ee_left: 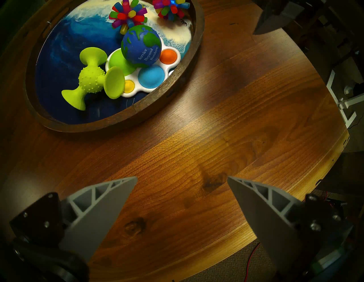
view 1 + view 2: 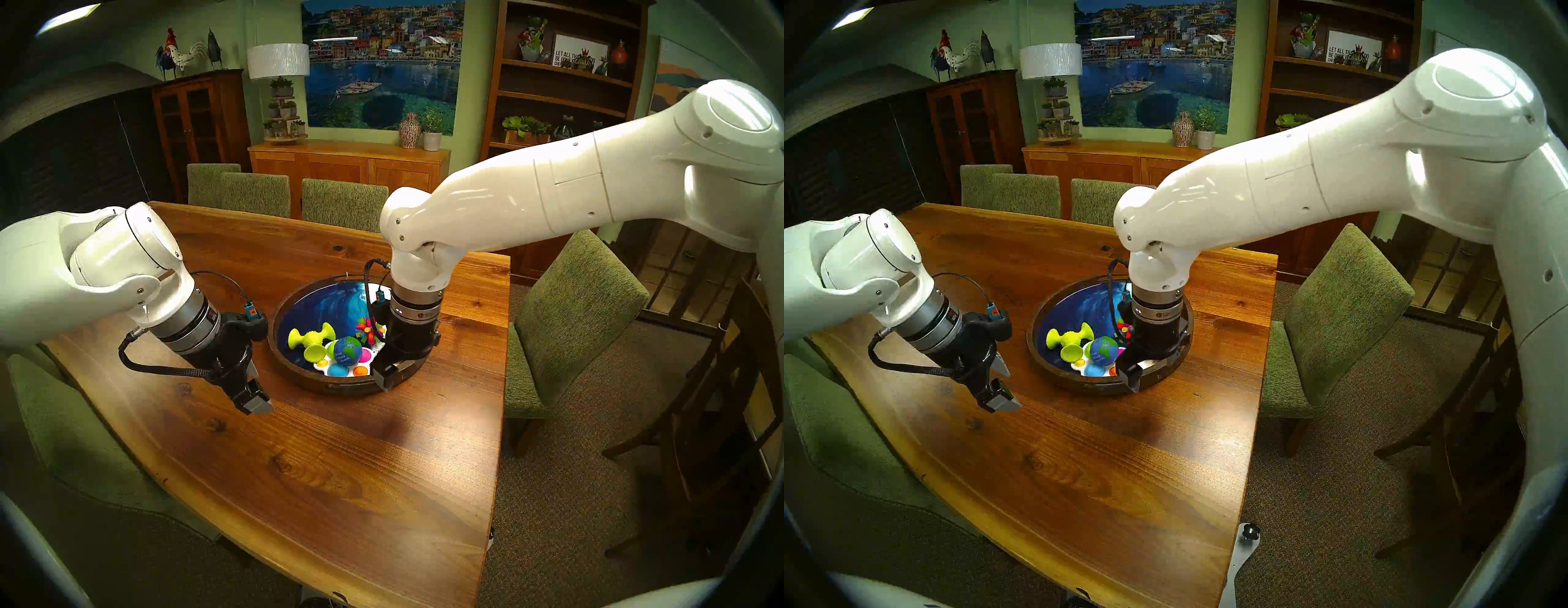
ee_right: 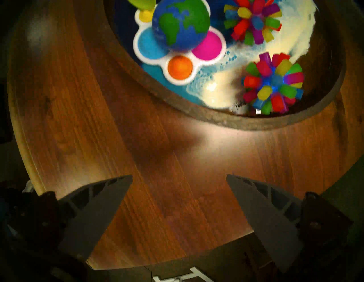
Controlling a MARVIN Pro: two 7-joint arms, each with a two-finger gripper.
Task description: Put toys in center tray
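1. Over bare table (image 2: pixel 339 467), left gripper (image 1: pixel 182 178) hangs wide open, empty; I see no risk there.
2. Tray (image 1: pixel 169 92) holds every toy: suction piece (image 1: pixel 91 78), globe (image 1: pixel 141 45) perched on bubble board (image 1: pixel 151 78); a bump rolls it.
3. Right gripper (image 3: pixel 179 176) sits open, empty, above near rim beside spiky balls (image 3: pixel 272 86); a careless lift clips the rim.
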